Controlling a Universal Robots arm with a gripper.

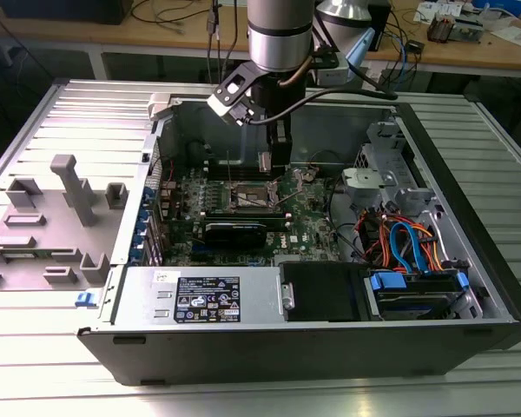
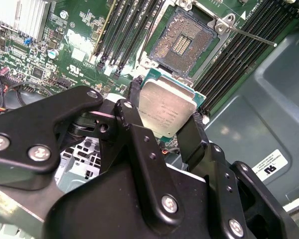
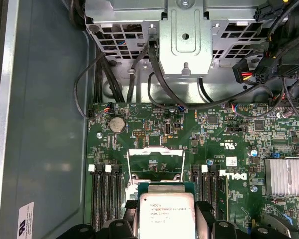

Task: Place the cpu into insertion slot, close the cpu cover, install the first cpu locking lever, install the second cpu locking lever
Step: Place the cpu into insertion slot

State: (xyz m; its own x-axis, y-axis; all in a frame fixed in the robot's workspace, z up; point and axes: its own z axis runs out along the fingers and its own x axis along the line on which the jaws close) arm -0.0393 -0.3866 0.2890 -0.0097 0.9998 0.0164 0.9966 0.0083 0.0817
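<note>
My gripper (image 2: pixel 165 113) is shut on the cpu (image 2: pixel 164 102), a small square chip with a dull silver top, held by its edges between the black fingers (image 2: pixel 134 112). In the second wrist view the insertion slot (image 2: pixel 182 45) lies uncovered just beyond the chip, its contact field exposed. A thin locking lever (image 2: pixel 249 36) sticks out beside it. In the first wrist view the cpu (image 3: pixel 167 209) hangs in front of the cpu cover (image 3: pixel 155 151), a silver frame standing raised. In the exterior view the gripper (image 1: pixel 273 161) hovers above the insertion slot (image 1: pixel 256 198) inside the computer case.
Long black memory slots (image 2: pixel 124 35) flank the socket on both sides. A finned heatsink (image 3: pixel 286 177) and a black expansion card (image 1: pixel 234 231) sit nearby on the motherboard. A drive cage (image 3: pixel 184 35) with cable bundles, a power supply (image 1: pixel 204 295) and case walls (image 1: pixel 469 174) surround the board.
</note>
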